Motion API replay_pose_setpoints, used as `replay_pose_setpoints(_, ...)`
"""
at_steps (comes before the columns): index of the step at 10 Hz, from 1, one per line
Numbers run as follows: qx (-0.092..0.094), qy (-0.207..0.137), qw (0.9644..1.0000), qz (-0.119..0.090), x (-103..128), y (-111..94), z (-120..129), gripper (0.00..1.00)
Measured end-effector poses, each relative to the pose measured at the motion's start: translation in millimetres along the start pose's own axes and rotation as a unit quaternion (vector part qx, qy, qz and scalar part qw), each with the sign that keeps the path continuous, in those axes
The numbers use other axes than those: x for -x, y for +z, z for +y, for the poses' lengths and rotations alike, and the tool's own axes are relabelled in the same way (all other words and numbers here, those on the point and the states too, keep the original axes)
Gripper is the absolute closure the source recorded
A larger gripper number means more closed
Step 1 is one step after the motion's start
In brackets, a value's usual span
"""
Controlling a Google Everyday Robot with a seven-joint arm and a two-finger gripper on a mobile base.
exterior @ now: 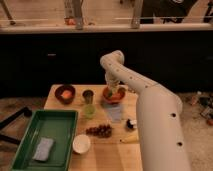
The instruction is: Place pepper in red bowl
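The pincer [111,90] is seen lowered over the red bowl [114,95] near the far edge of the desk [107,150], toward its right side; how far it stands open cannot be told, since its tips are lost against the bowl. A small patch of green is made out at the bowl, just below the pincer, and it is taken to be the pepper [109,93] (whether it is gripped, or already lying in the bowl, cannot be settled). The step in hand is therefore judged to be the placing itself, at or very near the release.

If the pepper is in fact down inside the rim, only an opening of the pincer and a straight lift clear of the bowl would be called for next; a sideways drag should be avoided, lest the shallow bowl be shifted or the pepper pulled out over the edge.

Outward from the bowl, a small dark cup [88,95] and a green cup [89,111] are found toward the desk's middle; a darker bowl [65,93] sits at the far left corner; a bunch of grapes [99,131] and a white bowl [81,143] lie nearer the front edge; a green tray [30,125] with a pale sponge [43,149] in it is set along the left edge.
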Motion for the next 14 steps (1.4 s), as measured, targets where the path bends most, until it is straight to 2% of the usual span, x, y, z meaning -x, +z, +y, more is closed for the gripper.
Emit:
replay_pose_setpoints(2, 0.000, 0.000, 1.0000, 0.000, 0.2, 0.0, -0.2, 0.96)
replay_pose_setpoints(3, 0.000, -0.001, 1.0000, 0.000, 0.6, 0.0, -0.4, 0.86)
replay_pose_setpoints(4, 0.000, -0.001, 1.0000, 0.000, 0.7, 0.1, -0.5, 0.73)
replay_pose_setpoints(9, 0.000, -0.001, 1.0000, 0.000, 0.6, 0.1, -0.3, 0.25)
replay_pose_setpoints(10, 0.000, -0.001, 1.0000, 0.000, 0.6, 0.1, -0.3, 0.20)
replay_pose_setpoints(14, 0.000, 0.000, 1.0000, 0.000, 0.3, 0.2, 0.0, 0.20)
